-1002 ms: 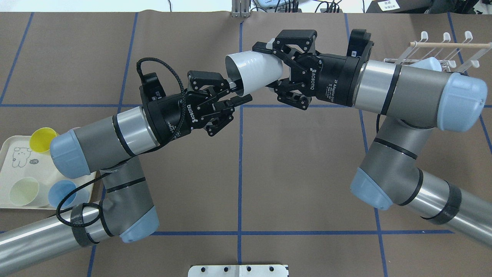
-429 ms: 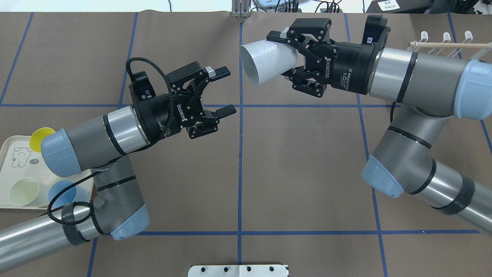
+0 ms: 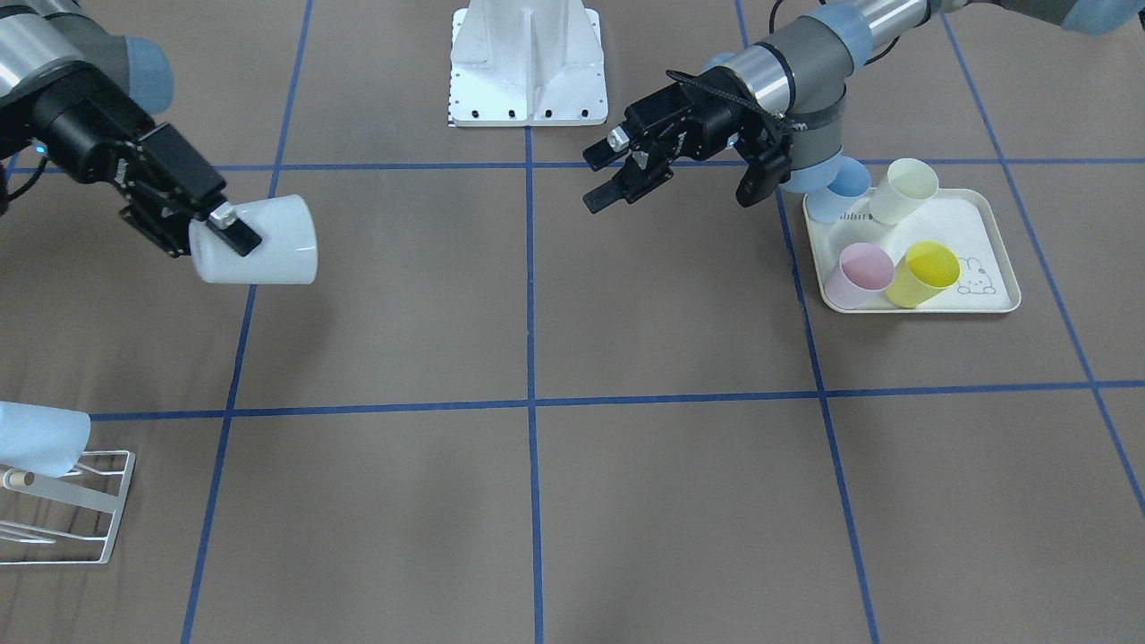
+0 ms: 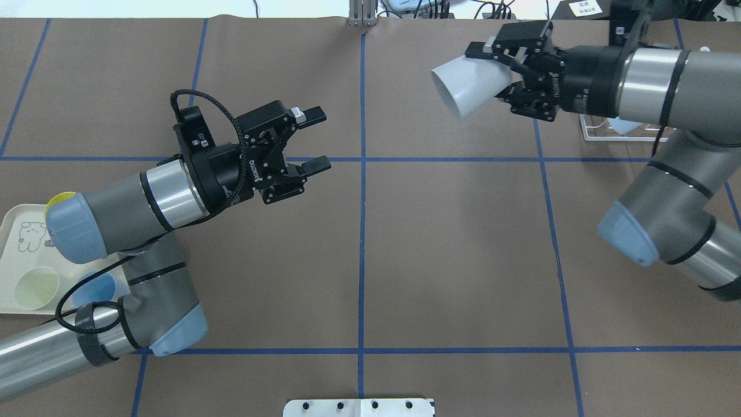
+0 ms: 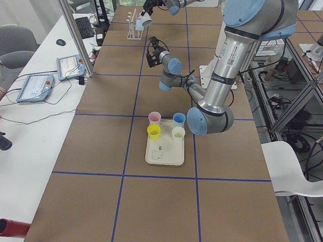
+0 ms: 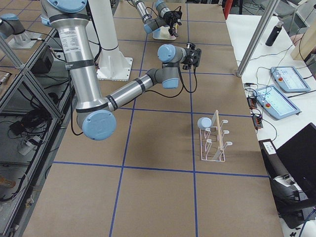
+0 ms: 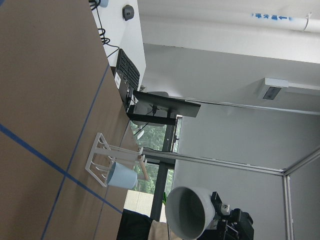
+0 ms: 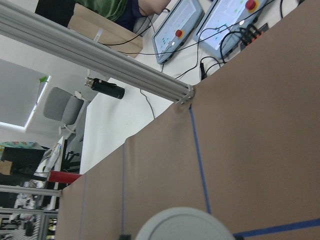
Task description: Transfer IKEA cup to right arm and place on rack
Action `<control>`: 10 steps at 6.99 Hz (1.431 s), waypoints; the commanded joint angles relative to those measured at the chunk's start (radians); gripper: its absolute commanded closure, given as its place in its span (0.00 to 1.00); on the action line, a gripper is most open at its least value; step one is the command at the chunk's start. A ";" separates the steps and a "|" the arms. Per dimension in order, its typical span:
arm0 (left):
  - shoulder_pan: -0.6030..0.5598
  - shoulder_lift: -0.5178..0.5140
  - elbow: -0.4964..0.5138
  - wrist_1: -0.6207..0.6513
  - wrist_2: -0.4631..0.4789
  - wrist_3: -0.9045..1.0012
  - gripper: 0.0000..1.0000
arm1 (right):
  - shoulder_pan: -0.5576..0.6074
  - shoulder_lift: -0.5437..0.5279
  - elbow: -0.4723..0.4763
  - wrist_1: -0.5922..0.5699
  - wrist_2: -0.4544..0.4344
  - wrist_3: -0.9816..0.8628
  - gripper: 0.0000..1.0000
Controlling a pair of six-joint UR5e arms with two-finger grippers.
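My right claw [image 4: 493, 72] is clamped on the base end of the white cup [image 4: 466, 87], which lies sideways in the air, its mouth pointing away from my wrist. My left claw [image 4: 317, 140] gapes empty, well apart. The rack [image 3: 89, 510] nearby seems to carry a pale blue cup [image 3: 36, 438]

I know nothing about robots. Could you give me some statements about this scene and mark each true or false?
The right gripper holds the white cup off the table. True.
The left gripper grips a cup as well. False: it is open and empty.
The rack already carries a pale blue cup. True.
The tray holds two cups. False: it holds four cups.
The white cup is upright. False: it is held sideways.
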 commanded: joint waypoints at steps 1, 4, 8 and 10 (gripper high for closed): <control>-0.118 0.035 0.028 0.051 -0.137 0.053 0.02 | 0.115 -0.133 -0.006 -0.099 0.011 -0.435 0.73; -0.306 0.040 0.029 0.289 -0.416 0.263 0.02 | 0.221 -0.167 -0.017 -0.276 -0.018 -0.802 0.75; -0.306 0.065 0.031 0.291 -0.419 0.286 0.02 | 0.230 -0.083 -0.170 -0.380 -0.173 -0.875 0.74; -0.303 0.063 0.031 0.291 -0.418 0.286 0.02 | 0.226 -0.080 -0.204 -0.378 -0.171 -0.872 0.73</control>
